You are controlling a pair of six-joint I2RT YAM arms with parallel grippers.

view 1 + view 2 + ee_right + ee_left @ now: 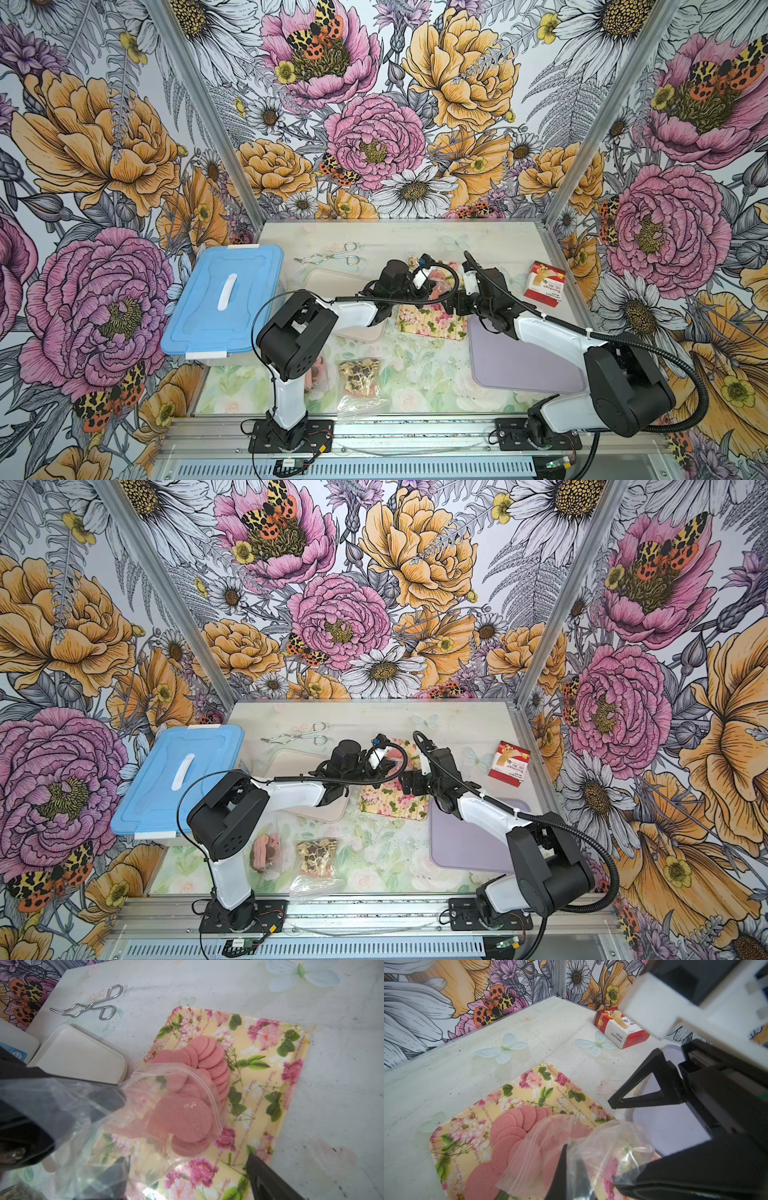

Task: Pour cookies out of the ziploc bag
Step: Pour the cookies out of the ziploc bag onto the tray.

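Note:
A clear ziploc bag hangs mouth-down over a yellow floral tray, and my left gripper is shut on its crumpled end. Several pink round cookies lie overlapping on the tray. More pink cookies sit inside the bag near its mouth. My right gripper stands open just beside the bag, one finger seen through the plastic. In both top views the two grippers meet over the tray, the left gripper facing the right gripper.
Two more bags lie at the front: one of beige and brown cookies, one of pink and brown cookies. A beige tray and metal tongs are on the left, a blue-lidded box further left. A lilac tray and a red-and-white carton are on the right.

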